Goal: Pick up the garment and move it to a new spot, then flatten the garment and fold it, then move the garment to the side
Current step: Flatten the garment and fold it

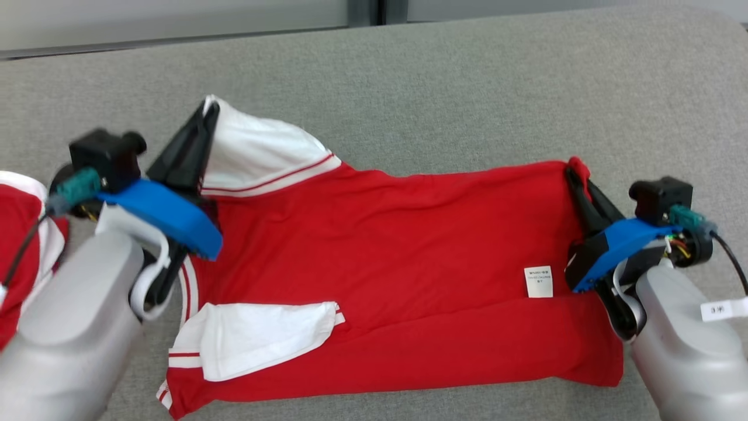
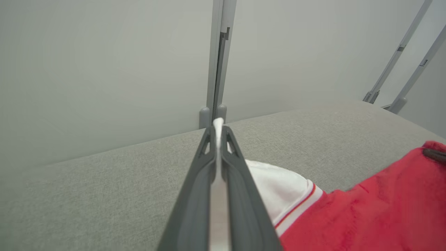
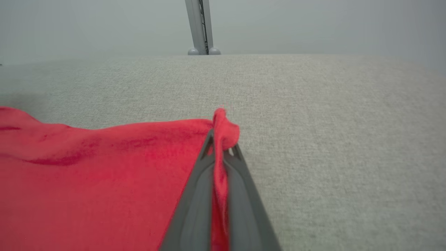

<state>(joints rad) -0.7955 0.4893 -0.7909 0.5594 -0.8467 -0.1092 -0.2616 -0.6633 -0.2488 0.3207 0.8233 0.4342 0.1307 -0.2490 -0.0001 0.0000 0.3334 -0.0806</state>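
A red garment [image 1: 397, 257] with white sleeves and red-striped cuffs lies spread across the grey cushion, a white label near its right end. My left gripper [image 1: 209, 111] is shut on the far white sleeve; in the left wrist view the white cloth [image 2: 218, 167] shows pinched between the fingers of that gripper [image 2: 218, 130]. My right gripper [image 1: 575, 172] is shut on the garment's far right corner; the right wrist view has red fabric [image 3: 223, 132] bunched between the fingers of that gripper [image 3: 221, 137]. The near white sleeve [image 1: 257, 336] lies folded over the red body.
The grey cushion [image 1: 467, 88] stretches behind and to both sides of the garment. A pale wall with a metal post [image 2: 217, 62] rises behind it. Another red and white cloth [image 1: 23, 234] sits at the left edge under my left forearm.
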